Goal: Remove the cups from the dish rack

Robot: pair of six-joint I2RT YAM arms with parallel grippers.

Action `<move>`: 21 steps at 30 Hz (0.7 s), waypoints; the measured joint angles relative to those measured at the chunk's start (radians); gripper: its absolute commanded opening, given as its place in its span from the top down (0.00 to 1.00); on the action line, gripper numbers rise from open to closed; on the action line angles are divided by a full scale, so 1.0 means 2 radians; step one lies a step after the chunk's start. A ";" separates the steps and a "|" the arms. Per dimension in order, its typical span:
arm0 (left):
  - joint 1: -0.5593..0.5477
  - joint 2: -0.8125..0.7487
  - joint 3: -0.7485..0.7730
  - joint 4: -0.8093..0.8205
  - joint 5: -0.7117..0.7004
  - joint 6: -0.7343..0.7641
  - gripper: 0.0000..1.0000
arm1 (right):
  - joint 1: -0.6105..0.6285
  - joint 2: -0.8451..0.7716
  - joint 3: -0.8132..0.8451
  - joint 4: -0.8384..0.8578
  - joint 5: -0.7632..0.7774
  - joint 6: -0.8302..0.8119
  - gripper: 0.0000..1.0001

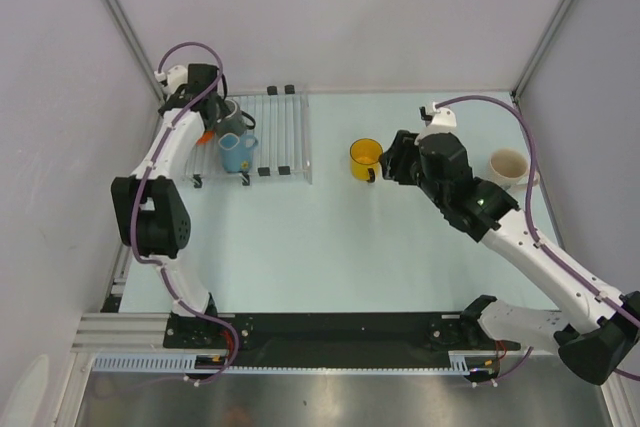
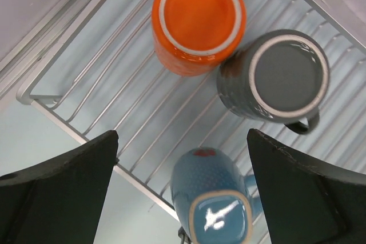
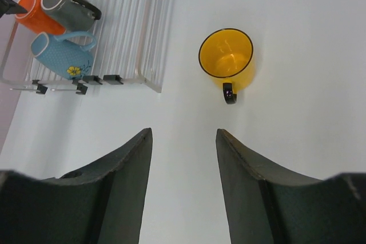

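Observation:
The clear dish rack (image 1: 280,132) stands at the back left. At its left end it holds an orange mug (image 2: 198,21), a dark grey mug (image 2: 280,75) and a light blue mug (image 2: 220,204), all bottom up. My left gripper (image 2: 183,135) is open and empty above these three, also in the top view (image 1: 220,107). A yellow mug (image 1: 366,158) stands upright on the table right of the rack. A cream mug (image 1: 508,166) stands at the far right. My right gripper (image 3: 183,132) is open and empty, high above the table.
The rack's right half (image 3: 143,27) is bare bars with small black clips (image 3: 113,79) along its front. White walls close in on the left, back and right. The arm bases sit on a black rail (image 1: 340,332) at the near edge.

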 measured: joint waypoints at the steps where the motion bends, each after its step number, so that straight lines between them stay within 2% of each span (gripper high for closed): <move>1: 0.004 0.006 0.000 0.002 0.001 0.001 0.00 | 0.000 -0.004 -0.009 0.008 -0.002 -0.001 0.46; 6: 0.020 0.043 0.017 0.024 0.005 0.017 0.00 | 0.002 -0.002 -0.054 0.049 -0.024 -0.001 0.46; 11: 0.022 0.055 0.027 0.053 0.011 0.027 0.00 | 0.010 0.027 -0.059 0.069 -0.047 0.001 0.46; 21: 0.051 0.088 0.084 0.084 0.016 0.026 0.00 | 0.022 0.030 -0.080 0.096 -0.062 0.001 0.45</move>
